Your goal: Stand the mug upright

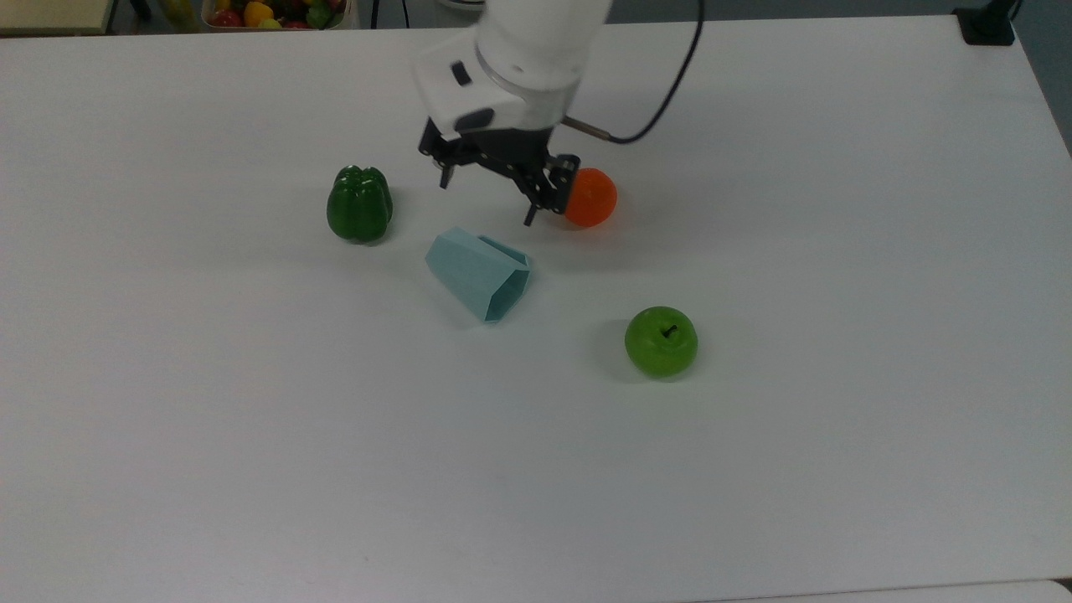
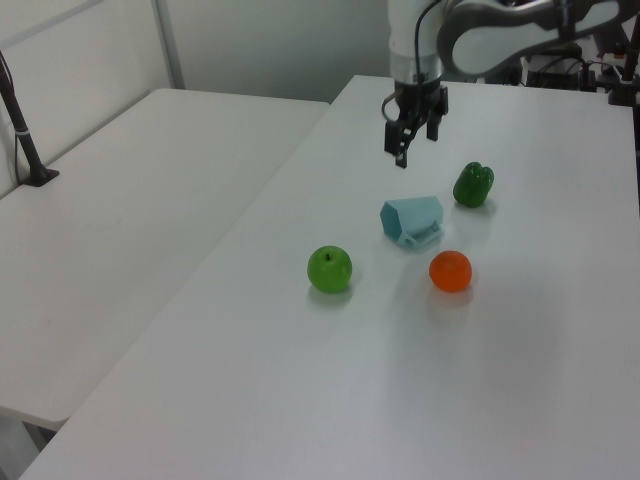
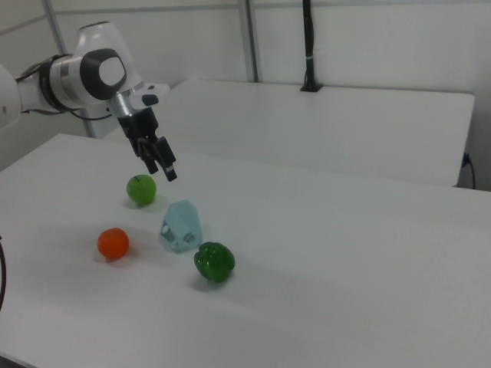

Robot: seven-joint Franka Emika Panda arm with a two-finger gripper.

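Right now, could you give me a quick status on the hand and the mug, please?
Hand open, empty, above the table. Mug on its side, untouched. Orange and pepper flank it, apart from it.

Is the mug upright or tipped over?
Tipped over. The mug lies on its side on the table, its hexagonal rim facing sideways.

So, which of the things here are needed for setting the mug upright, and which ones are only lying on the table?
Part of the job:
- the mug, on its side
- the hand, open, above the table near the mug

Only lying about:
- the green pepper
- the orange
- the green apple
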